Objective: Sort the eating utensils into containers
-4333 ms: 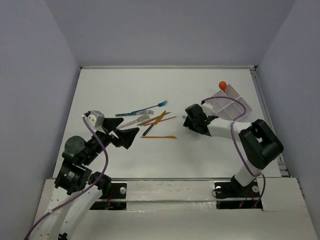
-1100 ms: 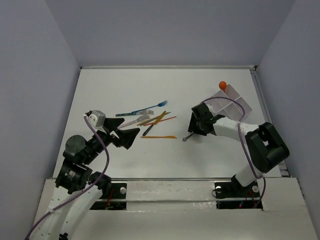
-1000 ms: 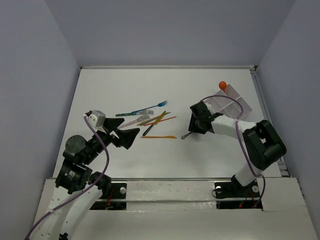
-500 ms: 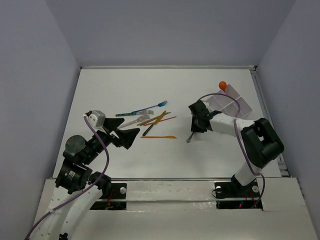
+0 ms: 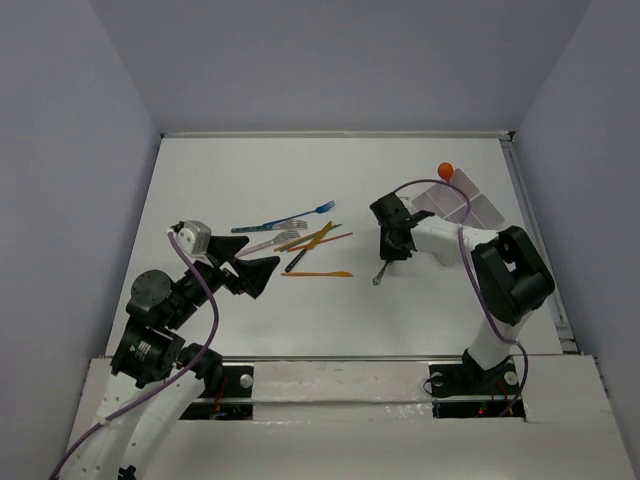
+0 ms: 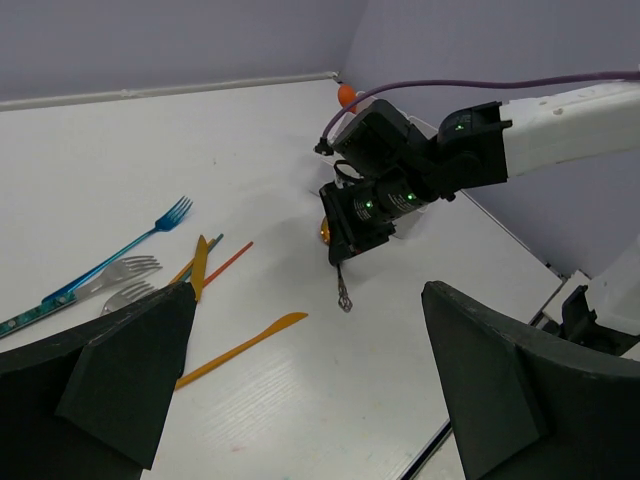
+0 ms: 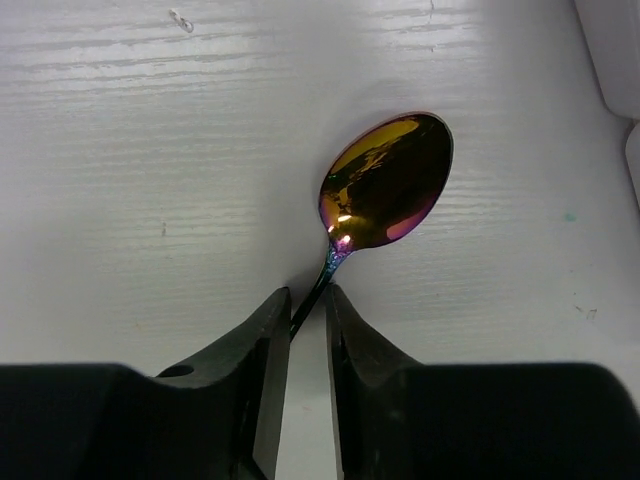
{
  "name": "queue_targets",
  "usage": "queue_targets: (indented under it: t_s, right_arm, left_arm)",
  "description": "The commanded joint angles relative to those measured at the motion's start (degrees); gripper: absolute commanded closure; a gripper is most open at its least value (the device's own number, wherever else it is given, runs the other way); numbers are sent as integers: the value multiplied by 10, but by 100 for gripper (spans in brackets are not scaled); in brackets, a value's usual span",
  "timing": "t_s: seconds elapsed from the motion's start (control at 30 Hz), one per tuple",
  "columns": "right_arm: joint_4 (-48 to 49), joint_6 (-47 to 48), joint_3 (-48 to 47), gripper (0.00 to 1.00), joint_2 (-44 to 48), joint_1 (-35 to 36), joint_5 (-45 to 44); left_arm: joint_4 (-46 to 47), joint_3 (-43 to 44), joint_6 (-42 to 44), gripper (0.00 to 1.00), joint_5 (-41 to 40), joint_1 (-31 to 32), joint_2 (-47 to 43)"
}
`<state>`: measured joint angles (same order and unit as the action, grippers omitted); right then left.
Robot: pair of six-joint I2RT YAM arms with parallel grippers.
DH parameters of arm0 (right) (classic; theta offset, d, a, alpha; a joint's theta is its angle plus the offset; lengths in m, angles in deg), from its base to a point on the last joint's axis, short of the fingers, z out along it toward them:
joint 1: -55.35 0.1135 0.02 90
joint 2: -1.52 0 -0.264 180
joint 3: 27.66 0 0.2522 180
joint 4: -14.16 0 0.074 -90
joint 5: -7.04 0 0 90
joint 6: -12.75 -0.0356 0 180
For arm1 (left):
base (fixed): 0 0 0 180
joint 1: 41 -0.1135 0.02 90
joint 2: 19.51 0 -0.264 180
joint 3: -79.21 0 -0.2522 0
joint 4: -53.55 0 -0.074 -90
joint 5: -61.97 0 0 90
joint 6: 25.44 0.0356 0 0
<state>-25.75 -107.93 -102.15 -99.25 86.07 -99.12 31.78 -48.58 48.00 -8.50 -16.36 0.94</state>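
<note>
My right gripper is shut on the thin dark handle of an iridescent spoon. Its gold-purple bowl points ahead of the fingers just above the table. The handle end hangs out behind, and also shows in the left wrist view. The white compartment box lies just right of this gripper, with its corner in the right wrist view. Loose utensils lie mid-table: a blue fork, silver forks and an orange knife. My left gripper is open and empty, left of the pile.
An orange ball-like object sits at the box's far corner. Yellow, red and black utensils lie crossed in the pile. A raised white rail edges the table on the right, and walls stand at the back and sides.
The right gripper has stayed low over the table with the spoon in it, its handle now sticking out, and has turned slightly toward the box. The left arm has not moved.
</note>
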Motion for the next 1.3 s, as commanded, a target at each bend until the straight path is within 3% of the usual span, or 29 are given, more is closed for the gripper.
queue_targets:
  t_s: [0.0,0.2,0.3,0.53,0.67,0.83,1.03,1.27]
  right_arm:
    - [-34,2,15,79,-52,-4,-6]
    - [-22,4,35,100,-22,-4,5]
    - [-9,12,39,100,9,-4,22]
    - [117,28,80,100,180,-4,29]
    - [160,65,66,100,284,-4,-61]
    - [220,122,37,100,319,-66,-142]
    - [432,226,68,100,313,-167,-123]
    - [575,293,81,100,255,-246,-99]
  left_arm:
    - [29,-4,2,1,12,-3,4]
    - [30,-4,2,1,12,-3,6]
    - [31,-5,2,1,13,-3,6]
    - [29,-5,2,1,11,-3,7]
    - [28,-4,2,1,10,-3,6]
    - [27,-4,3,1,7,-8,6]
    - [26,-3,3,1,6,-8,5]
    - [24,-1,6,1,5,-8,5]
